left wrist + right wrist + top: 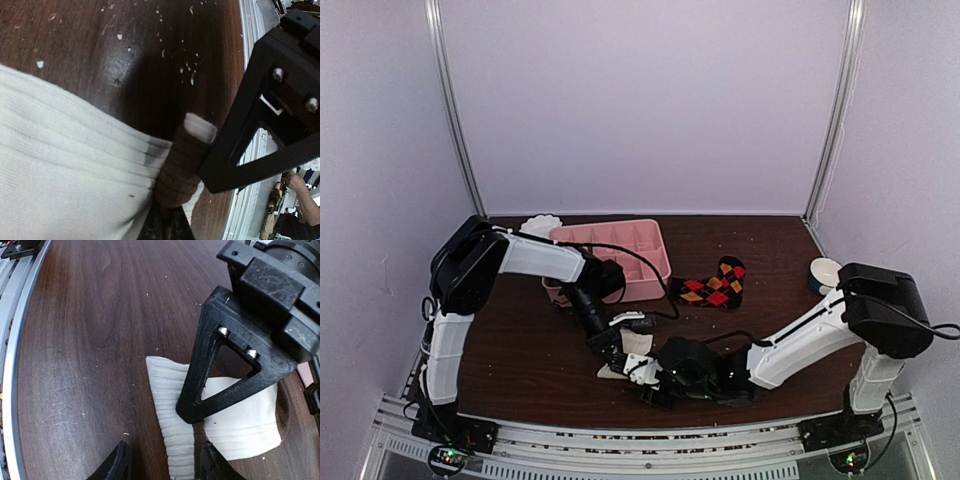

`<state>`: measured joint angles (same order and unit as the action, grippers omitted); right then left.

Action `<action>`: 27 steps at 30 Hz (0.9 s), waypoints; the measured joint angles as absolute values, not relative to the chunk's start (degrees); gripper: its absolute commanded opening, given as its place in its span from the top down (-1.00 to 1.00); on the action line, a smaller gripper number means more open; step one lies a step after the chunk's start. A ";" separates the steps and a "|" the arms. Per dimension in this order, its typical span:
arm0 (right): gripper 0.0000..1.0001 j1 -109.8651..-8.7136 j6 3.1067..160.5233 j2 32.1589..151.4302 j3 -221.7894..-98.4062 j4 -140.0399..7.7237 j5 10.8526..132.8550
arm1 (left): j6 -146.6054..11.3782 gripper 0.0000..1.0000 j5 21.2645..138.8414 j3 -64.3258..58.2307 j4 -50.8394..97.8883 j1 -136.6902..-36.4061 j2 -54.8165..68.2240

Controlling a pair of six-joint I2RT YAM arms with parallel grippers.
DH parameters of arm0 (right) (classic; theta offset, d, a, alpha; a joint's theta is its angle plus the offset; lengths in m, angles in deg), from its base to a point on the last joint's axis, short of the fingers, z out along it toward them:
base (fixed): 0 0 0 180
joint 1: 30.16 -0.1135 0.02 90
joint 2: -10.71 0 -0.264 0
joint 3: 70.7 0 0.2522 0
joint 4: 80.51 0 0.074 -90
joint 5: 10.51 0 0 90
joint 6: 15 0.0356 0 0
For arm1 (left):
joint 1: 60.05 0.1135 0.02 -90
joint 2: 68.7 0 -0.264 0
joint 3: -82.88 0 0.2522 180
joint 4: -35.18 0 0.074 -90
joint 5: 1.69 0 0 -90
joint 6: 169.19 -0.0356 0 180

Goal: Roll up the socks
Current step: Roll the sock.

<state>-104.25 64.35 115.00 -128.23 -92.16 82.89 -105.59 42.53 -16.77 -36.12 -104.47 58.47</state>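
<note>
A cream-white sock (623, 357) with a brown patch (180, 170) lies on the dark table near the front middle. My left gripper (618, 348) is shut on it; in the left wrist view the fabric (65, 170) bunches into the jaws at the bottom edge. In the right wrist view my right gripper (164, 465) is open, its tips either side of the sock's ribbed cuff (175, 440) and not pressing on it. The left gripper's black finger (197, 370) rests on the same sock. A black argyle sock (715, 285) lies flat farther back.
A pink compartment tray (650, 250) stands at the back, with the left arm's cable across it. A scalloped white bowl (540, 225) sits behind the tray. A small white and blue round object (823, 272) is at the right. The table's metal rail (20, 365) runs close by.
</note>
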 measured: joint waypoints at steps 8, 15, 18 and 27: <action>0.44 -103.04 62.84 119.42 -131.49 -91.68 82.72 | -105.74 0.93 42.80 -16.94 -36.31 -104.52 58.49; 0.81 -102.19 64.04 120.75 -131.40 -94.04 82.52 | -107.68 0.75 43.12 -17.29 -36.90 -104.52 58.56; 0.95 -101.93 65.61 120.91 -130.13 -96.66 81.84 | -109.24 0.44 43.72 -17.77 -37.41 -104.49 58.71; 1.00 -97.14 73.48 122.30 -127.25 -104.29 72.21 | -111.71 -0.96 46.18 -12.46 -34.78 -103.12 49.66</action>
<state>-97.14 73.48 122.30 -127.25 -104.29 72.21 -111.71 46.18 -12.46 -34.78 -103.12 49.66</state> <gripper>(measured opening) 0.080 0.960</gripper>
